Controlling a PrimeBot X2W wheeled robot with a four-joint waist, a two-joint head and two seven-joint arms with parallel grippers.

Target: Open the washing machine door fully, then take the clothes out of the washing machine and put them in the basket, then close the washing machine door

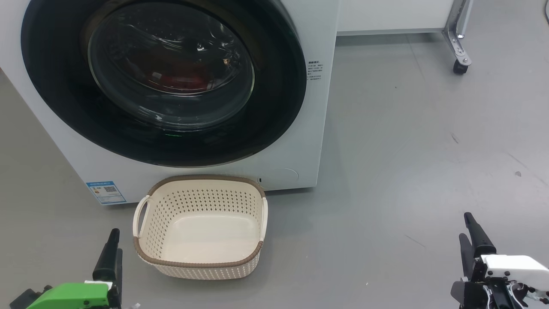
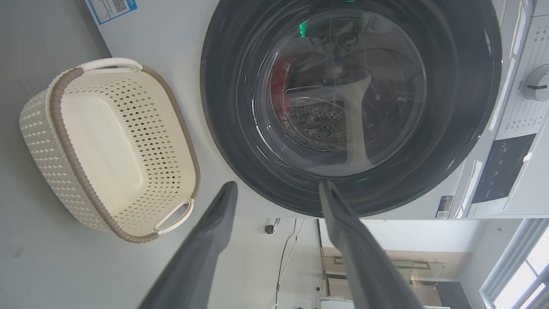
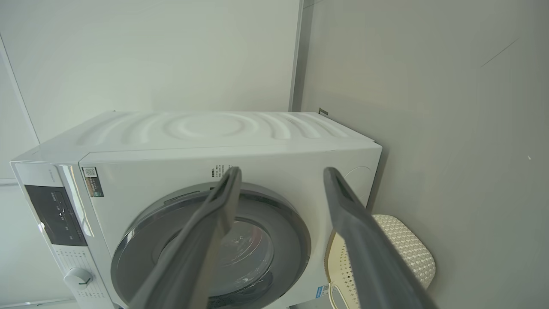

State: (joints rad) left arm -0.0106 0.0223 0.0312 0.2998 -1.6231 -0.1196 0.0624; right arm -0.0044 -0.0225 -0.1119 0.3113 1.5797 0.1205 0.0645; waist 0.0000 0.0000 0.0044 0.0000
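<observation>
So the basket (image 1: 199, 177) sits at 6 o'clock under the shut washing machine door (image 1: 279, 94), probably to catch the clothes (image 1: 184, 79), with left gripper (image 2: 276, 189) and right gripper (image 3: 281, 171) both spread wide, empty.

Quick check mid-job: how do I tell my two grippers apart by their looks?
The left gripper has a bright green housing behind its fingers. The right gripper has a white housing dotted with small dark screws. Both carry two long, tapering, matte dark fingers.

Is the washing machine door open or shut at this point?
Shut. The washing machine door sits flush against the washing machine, and the clothes show red through its glass.
</observation>
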